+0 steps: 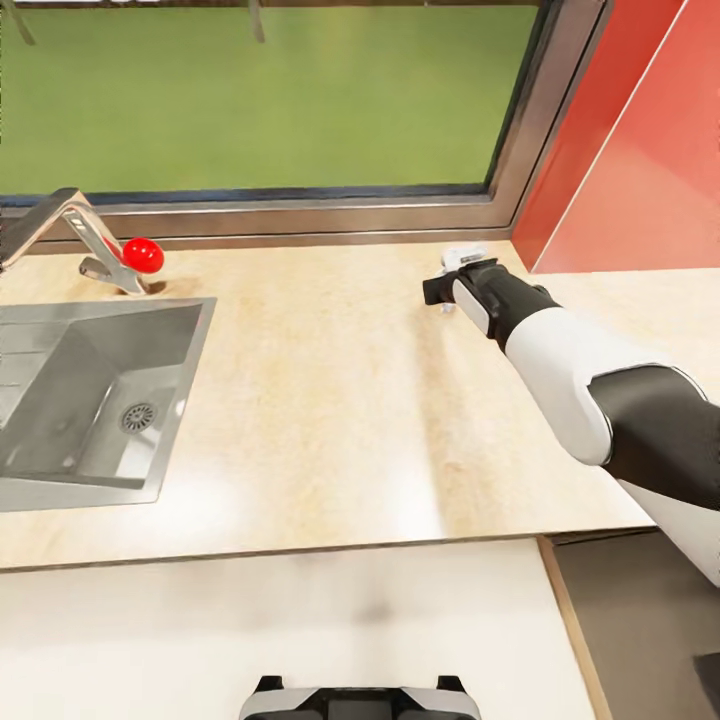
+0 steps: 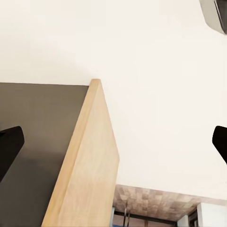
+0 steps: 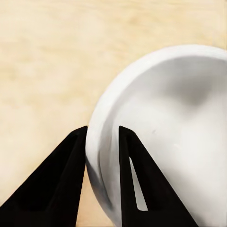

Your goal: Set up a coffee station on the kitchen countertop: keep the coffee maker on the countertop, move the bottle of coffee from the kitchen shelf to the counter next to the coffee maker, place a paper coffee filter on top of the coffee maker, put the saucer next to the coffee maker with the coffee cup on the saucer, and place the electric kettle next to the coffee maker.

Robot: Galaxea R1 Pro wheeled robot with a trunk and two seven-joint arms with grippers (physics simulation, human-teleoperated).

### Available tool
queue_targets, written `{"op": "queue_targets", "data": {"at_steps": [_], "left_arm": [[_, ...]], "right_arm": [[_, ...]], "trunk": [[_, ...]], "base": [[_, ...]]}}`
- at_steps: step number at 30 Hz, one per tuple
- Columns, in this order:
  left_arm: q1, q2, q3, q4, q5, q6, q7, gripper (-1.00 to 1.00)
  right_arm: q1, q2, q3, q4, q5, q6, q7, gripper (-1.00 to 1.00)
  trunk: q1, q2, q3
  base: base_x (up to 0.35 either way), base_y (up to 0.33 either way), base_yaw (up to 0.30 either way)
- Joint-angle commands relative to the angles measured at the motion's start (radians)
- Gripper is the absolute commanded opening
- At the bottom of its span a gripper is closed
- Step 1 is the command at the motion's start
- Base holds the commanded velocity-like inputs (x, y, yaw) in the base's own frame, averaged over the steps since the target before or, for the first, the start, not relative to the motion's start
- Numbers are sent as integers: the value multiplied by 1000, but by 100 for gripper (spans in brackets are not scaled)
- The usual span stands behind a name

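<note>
saucer, round white glazed ceramic [image 3: 165, 127], lies on the pale beige wood-grain countertop [image 1: 330, 400], at the back of the counter just below the window sill and beside the red wall panel [image 1: 640, 150]. in the head view only a small white part of it [image 1: 462, 254] shows past the wrist; the rest is hidden by the arm. the right gripper [image 3: 102, 142] has its two black fingers [image 3: 64, 184] astride the saucer's rim, one outside on the counter side, one inside the dish, closed down to a narrow gap with the rim between them. the saucer's bowl is seen bare where visible; its far edge is cut off by the frame in the right wrist view. whether the saucer rests flat or is lifted at one side cannot be told.

the right arm, white and black [image 1: 580, 380], reaches across the counter from the near right.

the stainless steel sink basin [image 1: 60, 440] is set into the counter well apart to the left, holding nothing but its round drain grate [image 1: 138, 417]. a grey metal faucet [image 1: 70, 225] stands behind it with a red ball knob [image 1: 143, 255] at its base; the spout is cut off by the frame.

the left gripper [image 2: 113, 146] shows two black fingertips [image 2: 9, 146] at opposite edges of the left wrist view, spread wide with nothing between them; behind them is a light wooden panel edge [image 2: 85, 165] against a white surface and a dark grey face.
</note>
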State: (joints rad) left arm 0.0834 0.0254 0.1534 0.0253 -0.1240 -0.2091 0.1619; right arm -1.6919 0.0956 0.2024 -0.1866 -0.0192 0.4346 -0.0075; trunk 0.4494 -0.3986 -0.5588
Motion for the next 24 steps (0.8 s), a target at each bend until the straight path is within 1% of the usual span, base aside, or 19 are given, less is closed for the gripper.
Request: {"op": "queue_targets", "data": {"at_steps": [1, 4, 9, 10, 11, 13, 17, 24], "left_arm": [[-1, -1, 7, 2, -10, -6, 4, 100], [-1, -4, 4, 1, -11, -4, 6, 100], [-1, 4, 4, 1, -12, 2, 11, 100], [-1, 3, 5, 1, -12, 3, 11, 100], [-1, 3, 5, 2, -13, 4, 11, 100], [-1, 3, 5, 2, -13, 5, 11, 100], [-1, 4, 5, 1, -13, 4, 11, 100], [-1, 3, 5, 1, -13, -2, 10, 100]], "right_arm": [[2, 2, 7, -2, -2, 6, 1, -100], [6, 9, 9, -7, -2, 6, 1, -100], [6, 14, 9, -16, -3, 6, 2, -100], [6, 19, 9, -22, -3, 6, 2, -100], [6, 38, 9, -31, -3, 7, 3, -100], [6, 54, 8, -40, -2, 8, 3, -100], [6, 60, 8, -43, -2, 9, 3, -100], [6, 60, 9, -41, -1, 10, 3, -100]], "trunk": [[1, -1, 1], [1, -1, 5], [1, -1, 13], [1, -1, 15], [1, -1, 16], [1, -1, 19], [1, -1, 26], [1, -1, 37]], "base": [[0, 0, 0], [0, 0, 0], [0, 0, 0], [0, 0, 0], [0, 0, 0], [0, 0, 0], [0, 0, 0], [0, 0, 0]]}}
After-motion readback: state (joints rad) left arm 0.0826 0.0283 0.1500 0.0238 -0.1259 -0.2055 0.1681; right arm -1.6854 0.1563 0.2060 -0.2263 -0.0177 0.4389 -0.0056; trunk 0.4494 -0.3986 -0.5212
